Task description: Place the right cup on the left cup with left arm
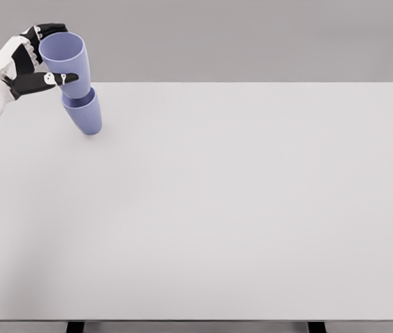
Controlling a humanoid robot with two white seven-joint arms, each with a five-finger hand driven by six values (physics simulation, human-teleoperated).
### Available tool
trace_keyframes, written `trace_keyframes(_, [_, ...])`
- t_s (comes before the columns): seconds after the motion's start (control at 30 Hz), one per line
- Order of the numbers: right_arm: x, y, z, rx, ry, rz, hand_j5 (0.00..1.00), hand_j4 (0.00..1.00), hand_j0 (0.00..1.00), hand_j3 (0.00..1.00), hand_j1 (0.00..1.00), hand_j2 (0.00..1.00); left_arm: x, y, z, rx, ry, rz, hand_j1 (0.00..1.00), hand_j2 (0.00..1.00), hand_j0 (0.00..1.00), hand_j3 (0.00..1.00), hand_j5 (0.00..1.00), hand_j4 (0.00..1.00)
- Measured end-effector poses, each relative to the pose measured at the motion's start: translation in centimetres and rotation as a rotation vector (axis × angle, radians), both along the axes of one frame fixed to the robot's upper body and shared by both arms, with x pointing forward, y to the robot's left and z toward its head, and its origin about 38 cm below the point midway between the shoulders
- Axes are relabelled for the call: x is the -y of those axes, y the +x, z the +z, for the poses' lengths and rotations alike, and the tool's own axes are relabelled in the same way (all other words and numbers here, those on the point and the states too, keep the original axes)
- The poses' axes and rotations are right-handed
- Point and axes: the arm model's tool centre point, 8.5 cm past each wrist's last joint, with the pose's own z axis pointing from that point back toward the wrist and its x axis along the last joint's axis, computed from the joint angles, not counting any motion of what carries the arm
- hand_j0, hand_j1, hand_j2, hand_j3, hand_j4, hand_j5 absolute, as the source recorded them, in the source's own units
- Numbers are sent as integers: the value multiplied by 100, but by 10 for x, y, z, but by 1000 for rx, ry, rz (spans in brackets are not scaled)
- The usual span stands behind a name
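Blue upper cup (64, 62) held above lower cup (85, 114), upper left of frame; left hand (26, 69) gripping it. Stacking isn't done; lowering and release left. White tabletop (217, 208).

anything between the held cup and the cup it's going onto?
Nothing visible. The left robot hand grips the upper cup, whose base is still over the mouth of the lower cup. Both lean over at the table's far left.

Clearly a simulated test bench, not a lived-in room. Shown by a bare white table (238, 208) spreading right of the fingers (61, 78), and a flat grey backdrop (251, 35) behind them.
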Motion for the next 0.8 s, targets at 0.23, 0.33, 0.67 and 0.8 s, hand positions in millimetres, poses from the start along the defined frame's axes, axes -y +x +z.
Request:
trace_keyframes(0.23, [0,0,0,0,0,0,100,100,100,100,100,100,1,5,-5,-11,-13,11,76,76,76,76,76,76])
trace_keyframes(0.33, [0,0,0,0,0,0,100,100,100,100,100,100,3,8,-5,-11,-19,12,76,76,76,76,76,76])
trace_keyframes(0.67, [0,0,0,0,0,0,100,100,100,100,100,100,0,15,-9,-25,-30,32,76,76,76,76,76,76])
trace_keyframes(0.8, [0,0,0,0,0,0,100,100,100,100,100,100,1,17,-13,-35,-35,37,76,76,76,76,76,76])
